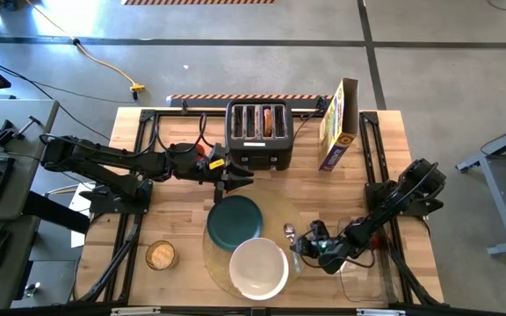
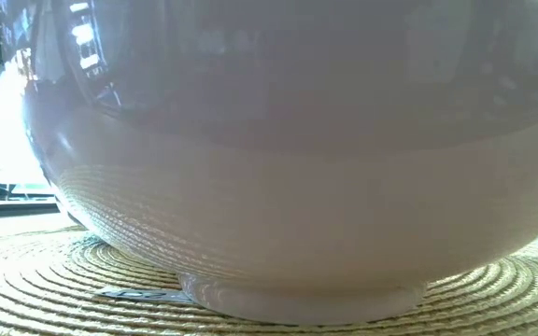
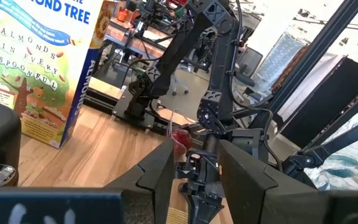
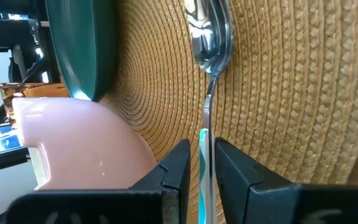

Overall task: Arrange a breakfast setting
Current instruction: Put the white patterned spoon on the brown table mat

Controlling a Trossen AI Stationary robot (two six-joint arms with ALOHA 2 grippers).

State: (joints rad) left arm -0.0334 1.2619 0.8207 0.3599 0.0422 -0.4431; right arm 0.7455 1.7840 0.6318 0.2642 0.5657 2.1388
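Observation:
A round woven placemat (image 1: 275, 211) lies at the table's near middle. On it sit a dark teal plate (image 1: 235, 219) and a white bowl (image 1: 258, 268), which rests on its foot ring (image 2: 297, 303). A metal spoon (image 1: 289, 232) lies on the mat's right part, with my right gripper (image 1: 299, 252) shut on its handle. A clear round cup of tan food stands on the bare table to the left. My left gripper (image 1: 238, 182) hangs open and holds nothing, between the toaster and the plate. My right gripper pinches the spoon's thin handle (image 4: 206, 134) between its two fingers (image 4: 180, 163), away from the spoon's bowl. The fingers slant down from the table's right near side and lie roughly along the handle. The spoon's bowl (image 4: 210, 31) lies on the woven placemat (image 4: 278, 93).
A black four-slot toaster (image 1: 258, 133) stands at the far middle, with a cereal box (image 1: 338, 123) upright to its right. The white bowl (image 4: 86, 143) and the teal plate (image 4: 79, 50) sit close to the left of the spoon.

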